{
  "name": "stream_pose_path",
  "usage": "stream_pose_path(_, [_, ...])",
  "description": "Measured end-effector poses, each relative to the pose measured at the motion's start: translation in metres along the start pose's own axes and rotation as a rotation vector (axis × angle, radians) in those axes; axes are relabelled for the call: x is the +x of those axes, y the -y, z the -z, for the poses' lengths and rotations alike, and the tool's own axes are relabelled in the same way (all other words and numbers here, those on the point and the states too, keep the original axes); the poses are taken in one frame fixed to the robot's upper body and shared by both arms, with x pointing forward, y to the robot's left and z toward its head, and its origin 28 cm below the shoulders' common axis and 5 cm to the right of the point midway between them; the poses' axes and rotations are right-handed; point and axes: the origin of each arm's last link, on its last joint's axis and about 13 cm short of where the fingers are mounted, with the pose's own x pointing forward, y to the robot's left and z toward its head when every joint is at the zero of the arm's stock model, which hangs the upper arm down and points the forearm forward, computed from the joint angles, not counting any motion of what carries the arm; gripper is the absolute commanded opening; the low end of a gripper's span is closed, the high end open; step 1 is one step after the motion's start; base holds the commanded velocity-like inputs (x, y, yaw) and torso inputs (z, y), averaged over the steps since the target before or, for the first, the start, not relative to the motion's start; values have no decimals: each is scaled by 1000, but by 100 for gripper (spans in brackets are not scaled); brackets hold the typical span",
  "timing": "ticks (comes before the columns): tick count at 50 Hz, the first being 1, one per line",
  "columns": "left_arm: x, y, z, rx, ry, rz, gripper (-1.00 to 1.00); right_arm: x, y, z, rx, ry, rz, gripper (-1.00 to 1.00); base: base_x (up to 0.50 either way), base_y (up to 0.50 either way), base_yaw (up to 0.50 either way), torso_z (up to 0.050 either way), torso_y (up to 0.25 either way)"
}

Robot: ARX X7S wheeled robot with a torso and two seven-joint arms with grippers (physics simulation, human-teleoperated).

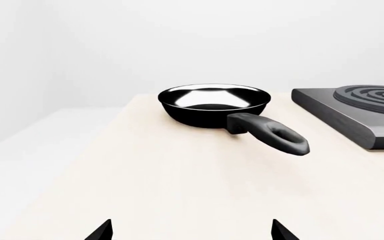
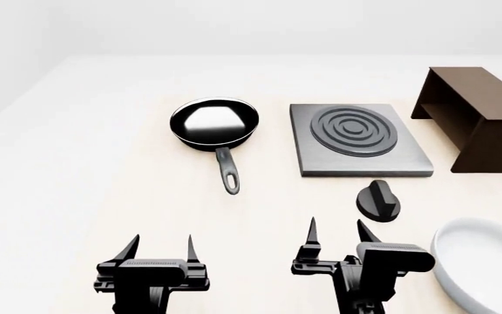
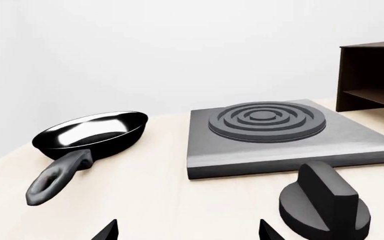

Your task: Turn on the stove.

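Observation:
The stove (image 2: 360,140) is a flat grey metal slab with a round ringed burner (image 2: 353,129). It also shows in the right wrist view (image 3: 279,142) and at the edge of the left wrist view (image 1: 352,115). Its small black round knob (image 2: 378,199) sits on the table just in front of the slab, close ahead of my right gripper (image 2: 334,232), which is open and empty. The knob is large in the right wrist view (image 3: 324,205). My left gripper (image 2: 159,248) is open and empty, nearer the table's front left.
A black frying pan (image 2: 214,122) with its handle (image 2: 227,170) toward me lies left of the stove. A dark brown box (image 2: 478,118) stands at the far right. A white bowl (image 2: 482,268) sits at the near right.

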Motion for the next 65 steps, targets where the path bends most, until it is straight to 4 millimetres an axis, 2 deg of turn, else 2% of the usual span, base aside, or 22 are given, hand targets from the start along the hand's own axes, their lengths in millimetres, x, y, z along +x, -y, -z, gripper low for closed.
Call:
stream_pose_path(27, [4,1,-2,7,0,-2,100,50,16,-4,-1,-68,114,100,0,0,0,0,0])
stream_pose_path(49, [-8,-4,-4,8,-1,-2,100,92,27,1,-11,-153,186,100,0,0,0,0,0])
stream_pose_path(65, [4,-1,-6,14,1,-5,100,109,35,8,18,-190,227,100,0,0,0,0,0])
